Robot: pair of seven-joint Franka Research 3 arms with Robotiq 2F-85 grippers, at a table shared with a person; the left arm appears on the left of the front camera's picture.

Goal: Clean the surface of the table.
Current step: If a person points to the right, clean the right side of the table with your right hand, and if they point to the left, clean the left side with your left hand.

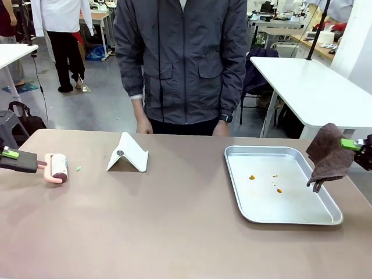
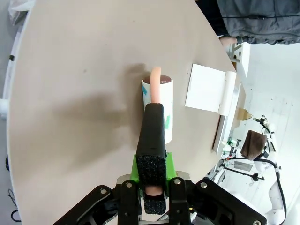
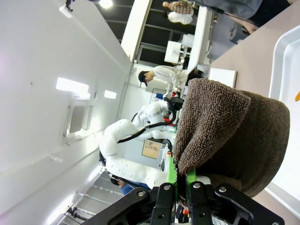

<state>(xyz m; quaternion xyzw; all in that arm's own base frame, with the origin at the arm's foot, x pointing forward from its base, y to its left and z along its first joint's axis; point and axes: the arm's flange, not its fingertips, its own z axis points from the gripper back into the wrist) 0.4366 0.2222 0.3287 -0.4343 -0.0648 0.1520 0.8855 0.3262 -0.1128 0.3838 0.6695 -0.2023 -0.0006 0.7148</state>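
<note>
Taupe-brown and matte, the table (image 1: 174,232) spans the whole width of the front view, and everything named below sits on it or hangs over it.

At its far left the left hand (image 2: 151,169) is closed on the pink handle (image 1: 22,162) of a lint roller (image 1: 56,167). The black foam pad of a finger lies over the handle in the left wrist view. The roller has a pink frame and a white roll, and it lies low near the table's left edge. Whether the roll presses on the top I cannot tell. Just to its right a small green scrap (image 1: 78,168) lies on the table.

Further right, a white card (image 1: 128,154) folded like a tent stands on the far half. Behind it, at the far side, a person (image 1: 183,58) in a dark grey jacket stands with arms down.

Right of the middle lies a shallow metal tray (image 1: 290,204), with a few orange specks (image 1: 253,177) on its floor.

Over the tray's right side hangs a brown cloth (image 1: 328,154), its lower tip near the rim. The right hand (image 3: 180,178) is closed on the cloth, which is pinched between the green pads and bunches up above them. Beyond it stands a white table (image 1: 314,81).
</note>
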